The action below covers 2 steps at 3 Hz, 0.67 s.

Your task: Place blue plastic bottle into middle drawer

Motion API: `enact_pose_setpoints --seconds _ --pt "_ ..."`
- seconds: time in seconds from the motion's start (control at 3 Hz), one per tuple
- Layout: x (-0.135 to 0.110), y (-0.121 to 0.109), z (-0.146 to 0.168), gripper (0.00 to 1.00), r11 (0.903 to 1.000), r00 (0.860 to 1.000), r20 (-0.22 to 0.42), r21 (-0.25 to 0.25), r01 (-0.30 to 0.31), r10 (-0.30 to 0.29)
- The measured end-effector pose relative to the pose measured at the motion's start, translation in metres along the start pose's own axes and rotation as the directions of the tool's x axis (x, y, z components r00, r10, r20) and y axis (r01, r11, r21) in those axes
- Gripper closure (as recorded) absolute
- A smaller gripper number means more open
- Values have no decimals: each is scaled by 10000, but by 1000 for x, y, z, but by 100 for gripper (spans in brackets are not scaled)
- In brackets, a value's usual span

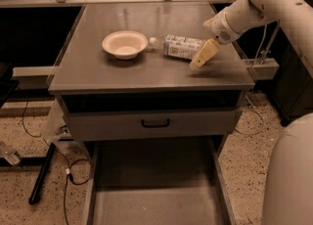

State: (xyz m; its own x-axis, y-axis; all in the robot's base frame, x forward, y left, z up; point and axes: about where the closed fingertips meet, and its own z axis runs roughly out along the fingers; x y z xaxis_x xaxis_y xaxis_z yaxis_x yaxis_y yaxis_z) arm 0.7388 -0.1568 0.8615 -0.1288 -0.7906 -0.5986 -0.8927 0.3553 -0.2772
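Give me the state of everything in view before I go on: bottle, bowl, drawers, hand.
blue plastic bottle: lying on its side on the countertop, cap toward the bowl.
bowl: upright, empty, left of the bottle.
middle drawer: pulled out, nothing in it.
drawer front with black handle: looks shut.
hand: low over the countertop at the bottle's right end; contact unclear.

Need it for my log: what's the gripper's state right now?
Gripper: at the blue plastic bottle's right end over the cabinet top; state cannot be told.
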Motion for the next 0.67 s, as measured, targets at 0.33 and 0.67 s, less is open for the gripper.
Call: enact_pose_setpoints --seconds 0.33,0.67 --pt "0 -1 1 19 10000 10000 4 0 -4 4" --pt "0 -1 1 41 10000 10000 4 0 -4 4"
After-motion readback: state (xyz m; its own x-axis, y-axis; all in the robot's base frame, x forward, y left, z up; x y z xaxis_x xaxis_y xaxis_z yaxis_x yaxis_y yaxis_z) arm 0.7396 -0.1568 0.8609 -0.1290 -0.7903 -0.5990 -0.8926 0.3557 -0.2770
